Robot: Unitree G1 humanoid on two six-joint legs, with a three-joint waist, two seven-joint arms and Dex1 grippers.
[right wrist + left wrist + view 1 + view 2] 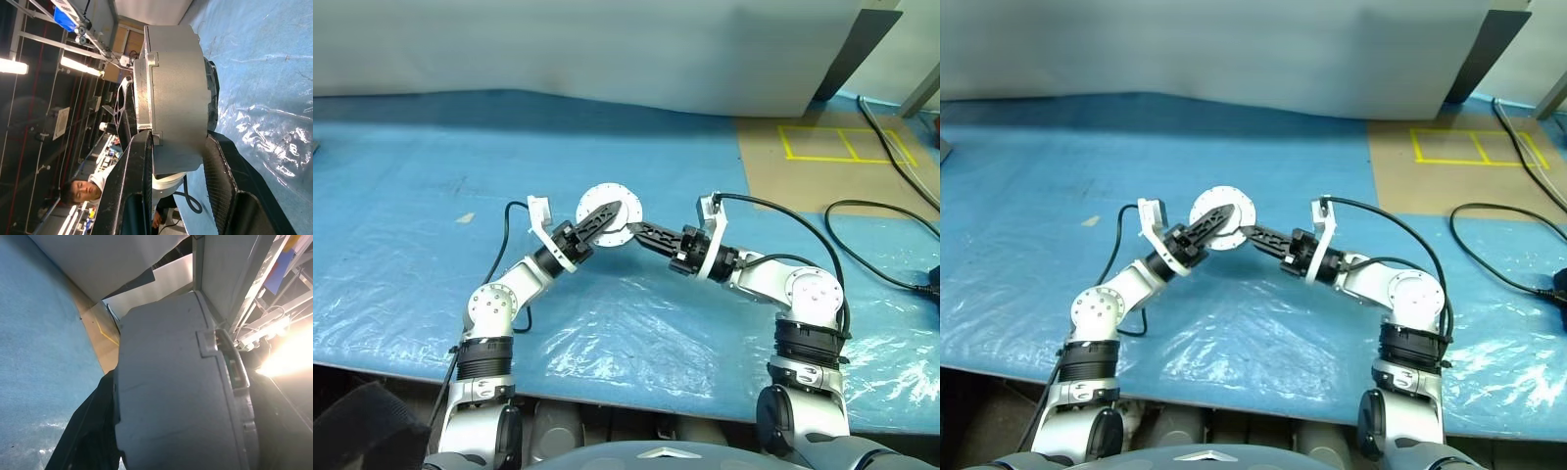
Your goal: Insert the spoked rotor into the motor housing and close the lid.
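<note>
Grey metal is held up between the two arms, clear of the blue plastic sheet (636, 333) on the table. The motor housing (173, 93) is clamped by the right gripper (641, 233), one black finger on each flat face, so the puck lies roughly level with its axis running across the fingers. In the head views its pale round face, taken to be the lid (607, 217), is turned up towards the camera.

The left gripper (599, 221) reaches in from the opposite side; one of its dark fingers is laid across that pale face and its tips are touching or all but touching the housing. Its fingers are partly spread; whether a grip has been taken cannot be told. The left wrist view is crossed by the housing's grey side wall at very close range.

The spoked rotor is not made out; it is judged to be inside already, the lid lying flat against the housing. Pressing is judged to fall to the right gripper, along the puck's axis against the left gripper's hold.

Beyond lie tan board (832, 176) with yellow tape and black cables (891, 215).
</note>
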